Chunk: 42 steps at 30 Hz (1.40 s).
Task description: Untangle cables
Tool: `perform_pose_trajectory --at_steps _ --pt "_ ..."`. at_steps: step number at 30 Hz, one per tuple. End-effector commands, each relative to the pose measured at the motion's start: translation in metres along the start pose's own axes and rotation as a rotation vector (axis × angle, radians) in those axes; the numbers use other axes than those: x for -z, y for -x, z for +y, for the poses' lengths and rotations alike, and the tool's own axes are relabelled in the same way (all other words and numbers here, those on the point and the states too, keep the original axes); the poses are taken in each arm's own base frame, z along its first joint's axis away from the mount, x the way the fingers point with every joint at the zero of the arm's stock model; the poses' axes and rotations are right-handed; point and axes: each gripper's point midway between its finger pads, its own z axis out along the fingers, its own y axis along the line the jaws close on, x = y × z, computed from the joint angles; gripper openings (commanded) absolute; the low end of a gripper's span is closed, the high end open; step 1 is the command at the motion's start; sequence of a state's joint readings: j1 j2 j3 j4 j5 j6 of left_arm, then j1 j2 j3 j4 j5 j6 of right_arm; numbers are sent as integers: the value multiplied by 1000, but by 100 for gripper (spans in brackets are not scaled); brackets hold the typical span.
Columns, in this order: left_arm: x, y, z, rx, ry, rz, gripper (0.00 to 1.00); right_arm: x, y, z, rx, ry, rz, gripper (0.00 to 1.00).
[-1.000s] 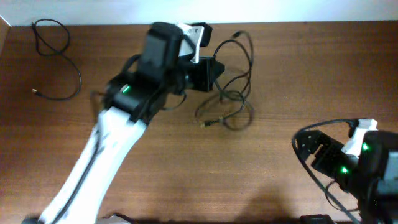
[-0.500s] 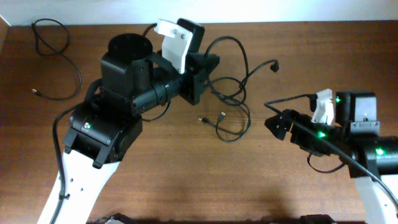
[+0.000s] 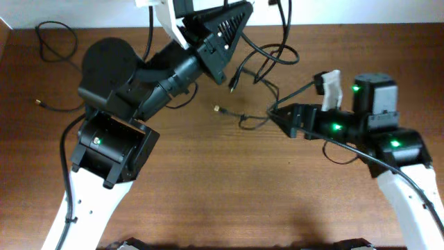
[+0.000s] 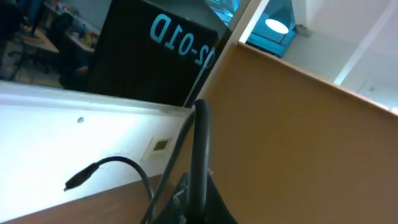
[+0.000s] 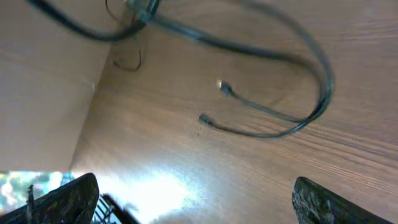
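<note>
My left gripper is raised high at the back middle and is shut on the tangled black cables. Their loops hang from it, with plug ends dangling and one end near the table. In the left wrist view the jaws pinch a black cord, and a second strand with a plug curves left. My right gripper is open and empty, well above the table beside a trailing loop. The right wrist view shows its fingers wide apart, with cable strands ahead hanging above the wood.
A separate thin black cable lies curled at the table's back left corner, its small metallic plug pointing left. A white wall runs along the back edge. The arms' own thicker wires loop by the right arm.
My left gripper has risen and swung toward the back, lifting the tangle off the table. My right arm has moved left, close to the hanging strands.
</note>
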<state>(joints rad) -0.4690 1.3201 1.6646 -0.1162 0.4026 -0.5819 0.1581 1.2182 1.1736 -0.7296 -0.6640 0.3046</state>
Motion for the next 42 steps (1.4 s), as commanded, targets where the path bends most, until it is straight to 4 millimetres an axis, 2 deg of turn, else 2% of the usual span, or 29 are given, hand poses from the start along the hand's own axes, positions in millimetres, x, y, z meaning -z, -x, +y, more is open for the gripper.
perform_pose_trajectory --at_steps 1,5,8,10,11,12,13,14,16,18,19,20,23,27,31,33,37,42 --pt "8 11 -10 54 -12 -28 0 -24 4 0 219 -21 2 99" --pt "14 16 -17 62 -26 -35 0 -43 35 -14 525 -134 -83 99" --pt "28 27 -31 46 -46 -65 0 -65 37 -25 586 -123 -59 99" --pt "35 32 -38 31 -51 -81 0 -79 26 -22 573 -35 -15 89" --pt "38 35 -40 8 -52 -90 0 -84 20 -19 577 12 8 80" --pt "40 37 -41 -16 -52 -95 0 -89 17 -22 576 24 25 54" --pt "42 38 -40 -22 -45 -98 0 -92 15 -26 583 16 35 32" --pt "43 38 -36 -21 -30 -96 0 -94 17 -34 575 -16 37 4" --pt "45 36 -20 -16 22 -79 0 -87 21 -39 551 -37 24 4" --pt "51 33 5 -41 107 -52 0 -67 35 -55 476 -123 -21 4" --pt "57 35 22 -53 170 -48 0 -49 44 -77 422 -236 -51 4" --pt "67 40 40 -49 238 -57 0 -27 53 -108 340 -394 -85 4" --pt "98 54 76 -47 385 -87 0 37 62 -187 50 -721 -187 4" --pt "151 73 117 -35 598 -139 0 105 59 -247 -226 -843 -317 4" --pt "207 96 144 -63 791 -220 0 159 46 -285 -427 -912 -426 4" --pt "232 103 157 -56 875 -252 0 171 43 -292 -462 -892 -449 4" --pt "264 100 180 -4 993 -261 0 167 45 -287 -466 -804 -454 4" --pt "268 96 191 19 1018 -246 0 146 52 -271 -426 -721 -425 4"
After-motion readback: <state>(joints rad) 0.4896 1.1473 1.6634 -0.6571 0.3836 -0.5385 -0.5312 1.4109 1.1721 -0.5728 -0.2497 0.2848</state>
